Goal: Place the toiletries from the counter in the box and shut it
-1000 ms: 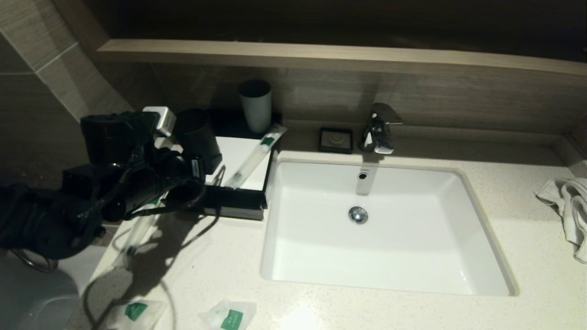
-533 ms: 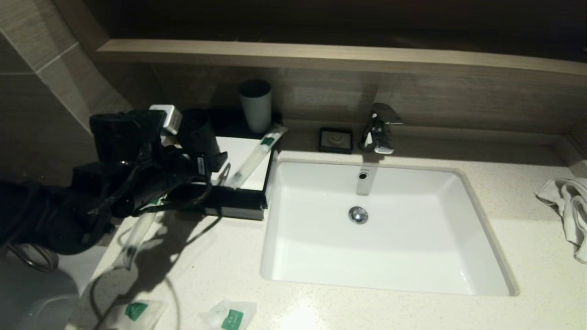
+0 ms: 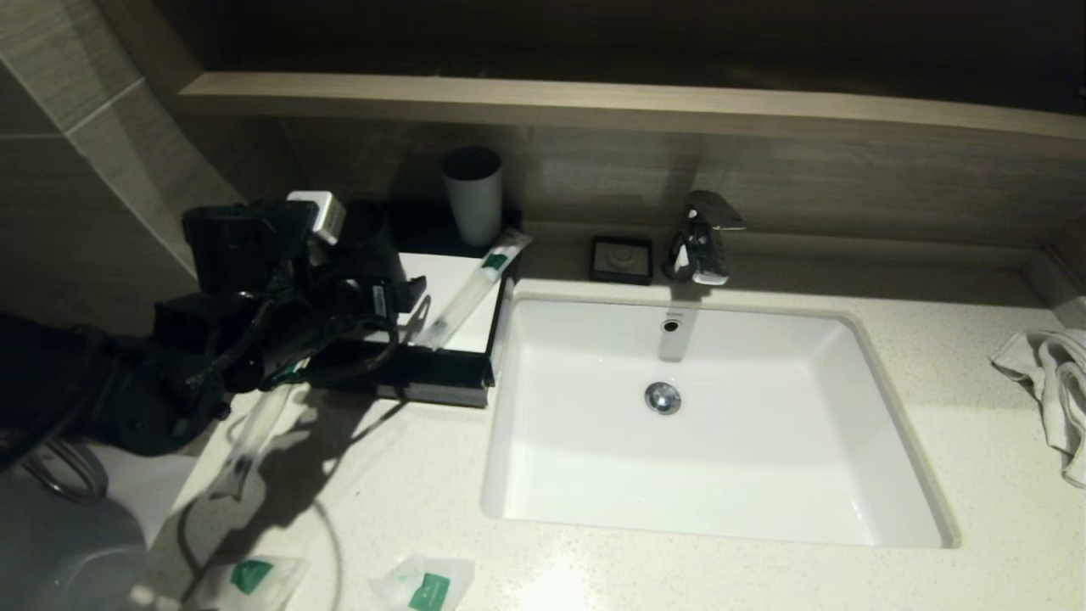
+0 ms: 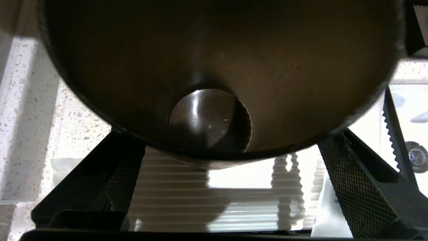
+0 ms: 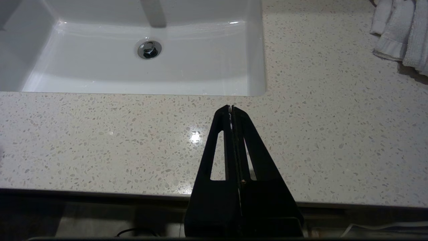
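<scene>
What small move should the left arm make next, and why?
Probably close the left gripper on the round black cup: its jaws stand wide open either side of the cup, above the low black white-topped box, gripping nothing yet.

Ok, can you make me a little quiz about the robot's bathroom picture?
1. True or false: the right gripper is open.
2. Where does the long packet next to the grey cup lie? A) in the sink B) across the white top of the box C) on the towel
3. How many small pouches with green labels lie at the front of the counter?
Key: 1 false, it is shut; 2 B; 3 two.
</scene>
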Motion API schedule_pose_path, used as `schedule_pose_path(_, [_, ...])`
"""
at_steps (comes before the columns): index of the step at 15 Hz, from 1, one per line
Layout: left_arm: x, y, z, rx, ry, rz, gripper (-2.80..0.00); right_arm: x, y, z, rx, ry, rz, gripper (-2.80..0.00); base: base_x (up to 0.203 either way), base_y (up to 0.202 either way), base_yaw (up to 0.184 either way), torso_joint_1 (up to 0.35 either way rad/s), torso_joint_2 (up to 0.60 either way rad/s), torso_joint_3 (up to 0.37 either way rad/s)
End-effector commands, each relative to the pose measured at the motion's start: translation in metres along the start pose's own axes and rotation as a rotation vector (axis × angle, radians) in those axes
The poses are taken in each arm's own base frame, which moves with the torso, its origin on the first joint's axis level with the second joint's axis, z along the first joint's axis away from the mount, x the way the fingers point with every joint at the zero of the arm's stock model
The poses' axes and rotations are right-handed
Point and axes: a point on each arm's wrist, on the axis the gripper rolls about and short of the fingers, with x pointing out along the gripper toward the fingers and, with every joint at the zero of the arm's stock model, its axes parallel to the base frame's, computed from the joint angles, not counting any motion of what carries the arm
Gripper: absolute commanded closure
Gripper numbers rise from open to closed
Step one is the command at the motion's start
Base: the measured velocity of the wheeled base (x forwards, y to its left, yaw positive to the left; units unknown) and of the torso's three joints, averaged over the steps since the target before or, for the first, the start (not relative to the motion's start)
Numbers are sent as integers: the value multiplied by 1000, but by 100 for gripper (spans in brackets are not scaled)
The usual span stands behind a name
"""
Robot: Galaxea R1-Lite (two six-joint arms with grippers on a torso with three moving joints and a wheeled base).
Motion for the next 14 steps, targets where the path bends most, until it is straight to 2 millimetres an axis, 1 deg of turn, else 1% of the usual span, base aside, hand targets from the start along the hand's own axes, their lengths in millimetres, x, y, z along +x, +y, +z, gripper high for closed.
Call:
schedule_pose_path(1, [2,0,-2,0,4,1,-280,0,0,0,0,2,-1,0,0,0,0,0,0,0])
schedule_pose_path(11, [6,0,-6,1,19,7,-280,0,0,0,0,2,0,0,0,0,0,0,0,0])
schedule_pose_path(14, [9,1,-9,4,23,37,-280,0,0,0,0,2,1,0,0,0,0,0,0,0])
